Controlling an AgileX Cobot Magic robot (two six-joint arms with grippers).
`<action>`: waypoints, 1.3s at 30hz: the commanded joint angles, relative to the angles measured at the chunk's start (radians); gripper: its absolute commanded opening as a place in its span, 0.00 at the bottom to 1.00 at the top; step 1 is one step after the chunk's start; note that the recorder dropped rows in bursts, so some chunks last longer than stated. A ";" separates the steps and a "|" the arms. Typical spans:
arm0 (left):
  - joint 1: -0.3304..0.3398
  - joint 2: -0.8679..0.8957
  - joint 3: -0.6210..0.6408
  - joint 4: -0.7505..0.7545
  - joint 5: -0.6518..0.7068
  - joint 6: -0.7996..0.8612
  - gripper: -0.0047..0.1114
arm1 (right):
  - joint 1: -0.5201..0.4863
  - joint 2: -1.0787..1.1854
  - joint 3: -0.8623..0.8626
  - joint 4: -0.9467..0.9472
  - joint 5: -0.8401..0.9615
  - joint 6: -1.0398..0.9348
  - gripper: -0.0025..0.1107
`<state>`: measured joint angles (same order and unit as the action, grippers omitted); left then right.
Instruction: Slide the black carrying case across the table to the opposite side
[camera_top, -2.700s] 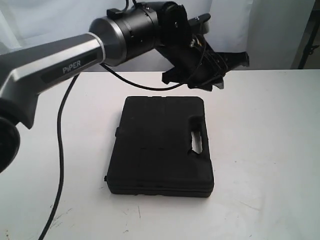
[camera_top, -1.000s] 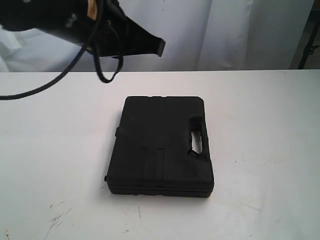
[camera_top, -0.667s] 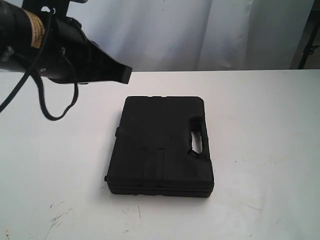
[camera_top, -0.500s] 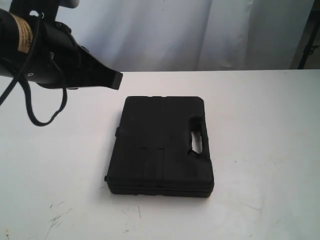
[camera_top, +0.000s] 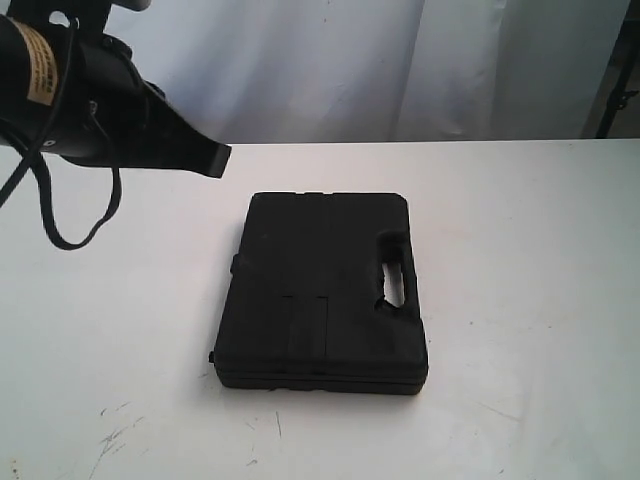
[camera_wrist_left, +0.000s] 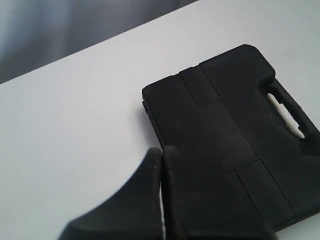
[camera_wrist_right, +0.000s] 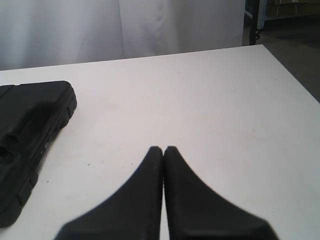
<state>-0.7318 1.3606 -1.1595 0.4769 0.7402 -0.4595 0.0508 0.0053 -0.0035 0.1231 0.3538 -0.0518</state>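
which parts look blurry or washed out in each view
Exterior view: the left gripper looms large and soft, and the case is so dark that its detail barely shows. Left wrist view: the gripper's fingers are blurred, the case sharp. Right wrist view: the right gripper is blurred, and the table looks pale and flat.
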 joint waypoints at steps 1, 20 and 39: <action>-0.006 -0.025 0.055 0.008 -0.024 -0.018 0.04 | 0.002 -0.005 0.003 -0.002 -0.008 0.000 0.02; 0.679 -1.011 0.960 -0.232 -0.595 -0.035 0.04 | 0.002 -0.005 0.003 -0.002 -0.008 0.000 0.02; 0.750 -1.266 1.063 -0.412 -0.463 0.105 0.04 | 0.002 -0.005 0.003 -0.002 -0.008 0.000 0.02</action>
<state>0.0162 0.1281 -0.0985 0.1587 0.2234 -0.4557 0.0508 0.0053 -0.0035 0.1231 0.3538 -0.0518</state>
